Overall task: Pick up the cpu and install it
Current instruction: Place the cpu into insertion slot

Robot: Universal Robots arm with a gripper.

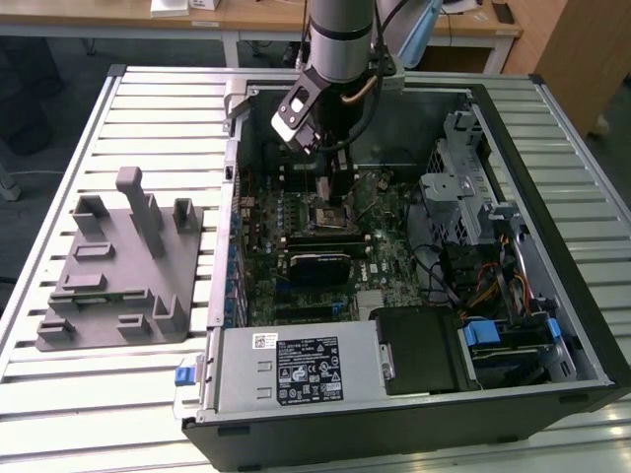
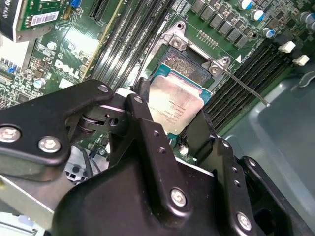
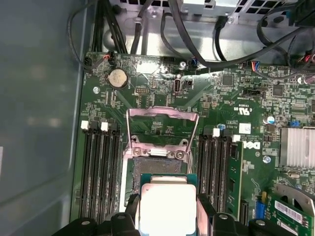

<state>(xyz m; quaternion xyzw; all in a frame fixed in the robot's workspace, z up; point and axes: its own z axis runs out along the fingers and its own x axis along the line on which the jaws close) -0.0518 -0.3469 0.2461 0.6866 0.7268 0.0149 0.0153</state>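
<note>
Exterior view, from its left to its right:
- Slatted counter (image 1: pixel 99 394) carries a grey tray (image 1: pixel 118 266) with upright pegs.
- To its right an open case (image 1: pixel 394 434) lies on its side.
- In the case: the motherboard (image 1: pixel 261 286) across the middle, the power supply (image 1: pixel 296 370) along the near wall, and the drive cage (image 1: pixel 458 187) at the far right.
- The arm (image 1: pixel 340 34) reaches down into the case over the middle of the board.

First wrist view:
- The gripper (image 3: pixel 166 210) is closed on the cpu (image 3: pixel 165 206). A black finger (image 3: pixel 129 211) presses each of two opposite edges, and the silver top plate faces the camera.
- The cpu is at the near edge of the socket (image 3: pixel 157 164). The dark contact bed shows beyond it.
- The load plate (image 3: pixel 162 114) is swung back.
- Memory slots (image 3: pixel 98 172) flank the socket on both sides.
- This view also shows a coin cell (image 3: pixel 117 77) beyond the load plate and a finned heatsink (image 3: pixel 298 145) at the board's edge.

Second wrist view:
- It looks from behind the gripper (image 2: pixel 172 110).
- The cpu (image 2: pixel 174 101) is tilted and overlaps the socket frame (image 2: pixel 189 64). I cannot tell whether it touches.
- The thin latch lever (image 2: pixel 246 88) stands out from the frame. It is clearest here.
</note>
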